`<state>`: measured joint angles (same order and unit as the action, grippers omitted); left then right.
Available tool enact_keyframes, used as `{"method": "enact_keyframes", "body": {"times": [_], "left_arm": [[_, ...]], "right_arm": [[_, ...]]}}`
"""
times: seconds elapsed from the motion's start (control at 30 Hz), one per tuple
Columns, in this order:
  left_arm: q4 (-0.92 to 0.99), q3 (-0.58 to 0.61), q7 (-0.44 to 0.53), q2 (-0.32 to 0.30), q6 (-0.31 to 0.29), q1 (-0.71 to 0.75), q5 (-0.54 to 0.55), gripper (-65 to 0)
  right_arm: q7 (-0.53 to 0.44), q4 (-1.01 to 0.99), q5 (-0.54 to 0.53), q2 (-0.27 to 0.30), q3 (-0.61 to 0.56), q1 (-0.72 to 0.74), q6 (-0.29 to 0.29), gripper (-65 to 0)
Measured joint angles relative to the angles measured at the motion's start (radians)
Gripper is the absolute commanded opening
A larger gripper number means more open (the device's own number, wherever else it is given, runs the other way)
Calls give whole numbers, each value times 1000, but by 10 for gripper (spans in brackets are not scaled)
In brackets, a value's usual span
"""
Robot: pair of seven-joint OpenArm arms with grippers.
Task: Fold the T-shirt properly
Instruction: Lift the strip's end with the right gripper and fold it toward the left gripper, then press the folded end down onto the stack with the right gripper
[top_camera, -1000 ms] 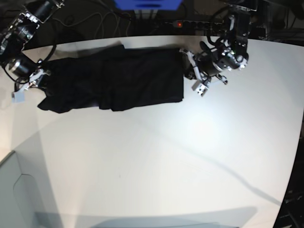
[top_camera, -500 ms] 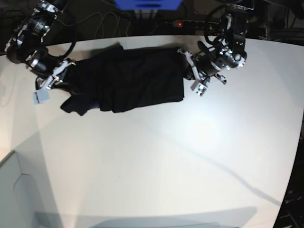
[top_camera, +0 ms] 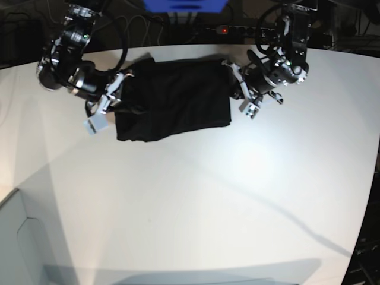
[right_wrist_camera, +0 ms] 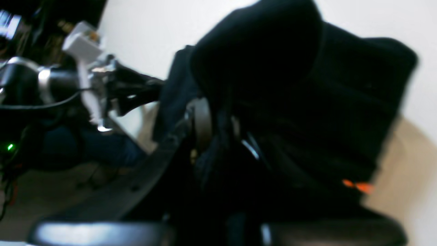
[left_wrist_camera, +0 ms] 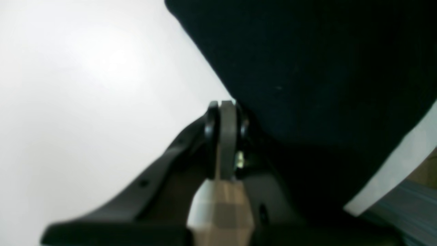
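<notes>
The black T-shirt (top_camera: 175,98) lies in a folded band at the back of the white table (top_camera: 196,196). My right gripper (top_camera: 122,98) is at the shirt's left end, shut on a bunch of lifted cloth (right_wrist_camera: 293,102). Its fingers (right_wrist_camera: 201,123) are half buried in the fabric, and an orange label (right_wrist_camera: 355,186) peeks out low down. At the shirt's right edge my left gripper (top_camera: 234,88) is shut. Up close, its fingertips (left_wrist_camera: 223,112) pinch the very edge of the black cloth (left_wrist_camera: 324,68).
A power strip with a red light (top_camera: 224,28) and loose cables lie behind the table, beside a blue object (top_camera: 184,5). A grey bin (top_camera: 18,237) stands at the lower left. The table's far edge (top_camera: 178,48) runs just behind the shirt.
My right gripper has carried the shirt's left end rightward over the rest, so the shirt now spans about half its earlier length. The left gripper has barely moved.
</notes>
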<state>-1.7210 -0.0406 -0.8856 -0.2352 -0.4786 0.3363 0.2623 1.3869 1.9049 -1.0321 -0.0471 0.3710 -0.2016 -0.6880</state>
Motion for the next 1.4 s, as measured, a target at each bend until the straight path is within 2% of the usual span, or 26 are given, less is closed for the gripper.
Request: {"method": "enact_keyframes", "body": {"times": [0.13, 0.2, 0.3, 0.47, 0.67, 0.8, 0.9, 1.1, 1.4], "left_arm": [[0, 0, 1, 0, 0, 2, 1, -628], [0, 0, 1, 0, 0, 2, 1, -628], [0, -1, 5, 0, 0, 5, 0, -628], [0, -1, 5, 0, 0, 7, 1, -628], [-2, -2, 8, 0, 0, 13, 3, -628], [-2, -2, 8, 0, 0, 14, 3, -628], [-2, -3, 8, 0, 0, 14, 3, -628], [-2, -3, 8, 0, 0, 15, 3, -628], [-3, -3, 6, 0, 0, 15, 4, -628]], "right_arm": [[-53, 0, 0, 0, -51, 1, 4, -650], [-72, 0, 1, 0, -80, -2, 81, -650], [-101, -2, 4, 3, -124, -2, 114, -650], [-152, -3, 20, 3, -198, -2, 117, -650], [-212, -8, 216, 3, -301, -2, 121, -650], [-286, -96, 282, 3, -370, 4, 121, -650], [-336, -185, 290, 3, -397, 8, 129, -650], [-352, -290, 292, 6, -416, 45, 129, -650], [-352, -295, 292, 6, -417, 57, 129, -419]]}}
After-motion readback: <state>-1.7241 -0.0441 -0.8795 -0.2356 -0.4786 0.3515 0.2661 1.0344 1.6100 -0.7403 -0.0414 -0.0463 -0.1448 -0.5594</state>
